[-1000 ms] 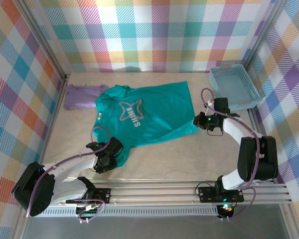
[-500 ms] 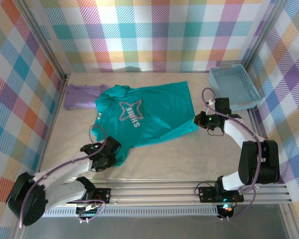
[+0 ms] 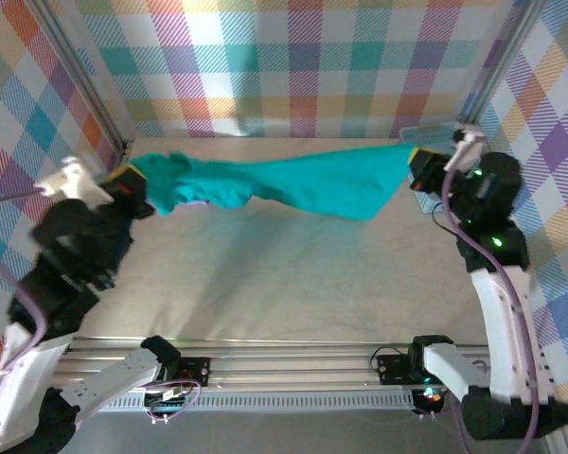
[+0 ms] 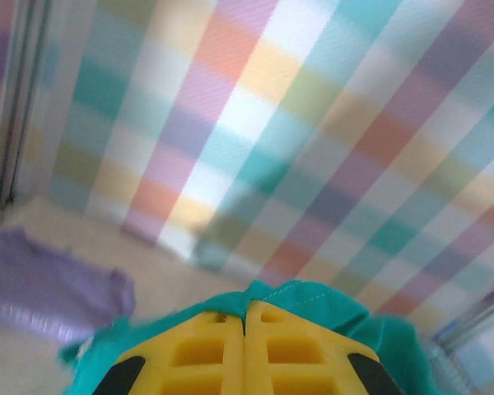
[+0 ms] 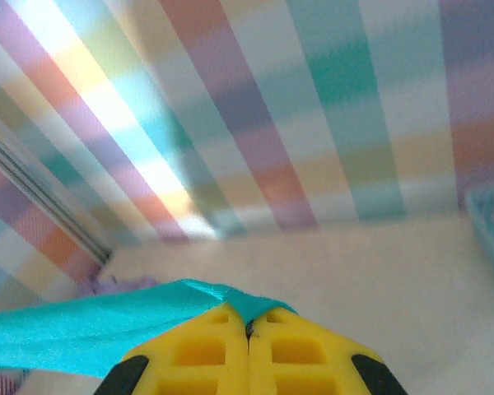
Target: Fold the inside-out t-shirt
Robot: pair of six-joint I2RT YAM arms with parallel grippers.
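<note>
Teal t-shirt [image 3: 303, 184], long axis left to right

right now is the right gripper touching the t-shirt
Touching. In the right wrist view the right gripper is shut on a corner of the t-shirt, with cloth emerging from between its tips.

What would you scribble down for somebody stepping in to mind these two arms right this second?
Left hand: shut, pinching one end of the teal t-shirt.
Right hand: shut, pinching the opposite end.
Things: the t-shirt hangs stretched between both raised hands, sagging in the middle above the table. The lavender garment lies at the far left, the blue basket at the far right.
Done: the shirt is gripped at both ends and raised.
Left: no fold made yet; it probably needs laying flat, then folding.
</note>
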